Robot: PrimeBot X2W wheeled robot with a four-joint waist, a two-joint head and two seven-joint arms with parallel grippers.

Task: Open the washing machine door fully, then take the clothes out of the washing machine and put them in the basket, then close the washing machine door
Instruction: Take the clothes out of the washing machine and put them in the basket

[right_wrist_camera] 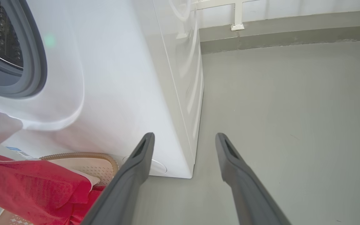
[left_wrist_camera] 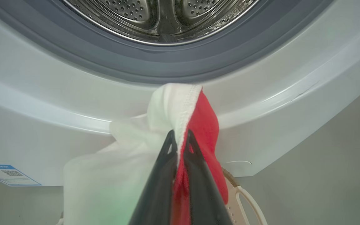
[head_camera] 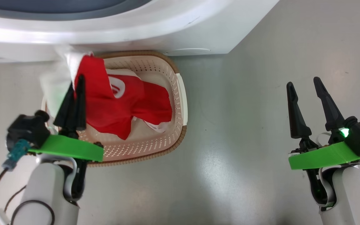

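The left gripper [head_camera: 77, 82] pinches the clothes [head_camera: 105, 109], draped into the basket [head_camera: 155, 150] at the washing machine's [head_camera: 136, 28] foot. The right gripper [head_camera: 303, 82] hangs spread over grey floor [head_camera: 245, 125].

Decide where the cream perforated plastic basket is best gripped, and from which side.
Likely the cream basket's loop handle on its right rim, approached from the right by the open right hand: it sticks out that way, while the red garment and shut left hand crowd the left.

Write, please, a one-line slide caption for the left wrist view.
Left gripper shut on red-and-white clothes in front of the washing machine, below its grey gasket and steel drum.
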